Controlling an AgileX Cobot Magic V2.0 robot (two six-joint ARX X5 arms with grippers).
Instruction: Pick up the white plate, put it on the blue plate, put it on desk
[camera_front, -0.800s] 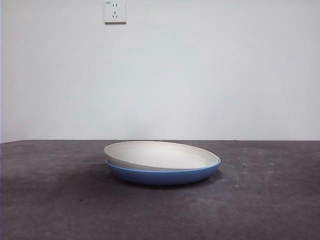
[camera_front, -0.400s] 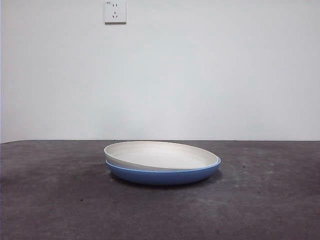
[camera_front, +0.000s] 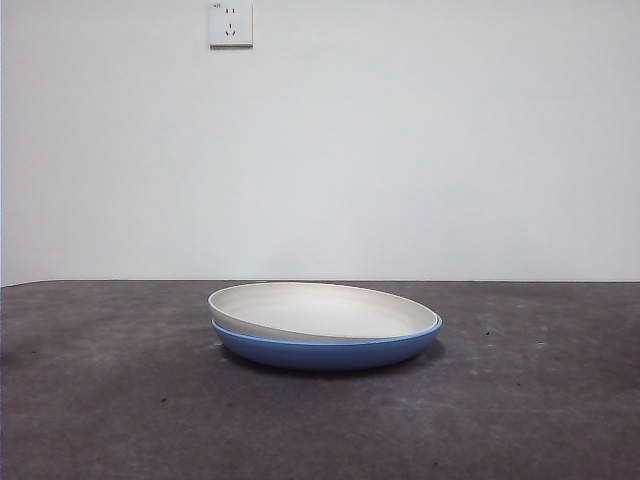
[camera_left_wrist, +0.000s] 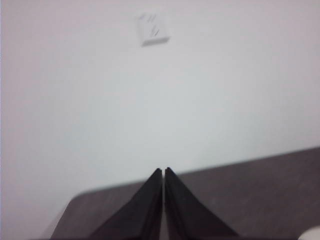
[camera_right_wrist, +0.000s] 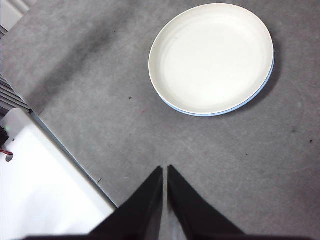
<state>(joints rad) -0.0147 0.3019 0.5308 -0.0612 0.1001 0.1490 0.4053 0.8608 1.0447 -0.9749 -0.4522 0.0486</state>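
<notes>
From my remote station, the white plate (camera_front: 322, 310) sits nested on the blue plate (camera_front: 330, 350) near the middle of the surface (camera_front: 100, 400), tipped slightly so its left edge rides higher and a sliver of blue rim shows on the right. My right tool (camera_right_wrist: 164, 169) hangs high above the near side, well apart from the stack, jaws pressed together and holding nothing; my left tool (camera_left_wrist: 163, 171) is likewise closed and empty, aimed at the far wall. The stacking looks done, so I judge the remaining risk lies in lifting the white plate off again: its uneven seat could let it slide or drag the glossy blue plate along, and a thin sloping rim offers little for closed-then-opened jaws to bite. The wall socket (camera_front: 230, 22) carries small markings too faint to read; no brand or label shows on either plate.
</notes>
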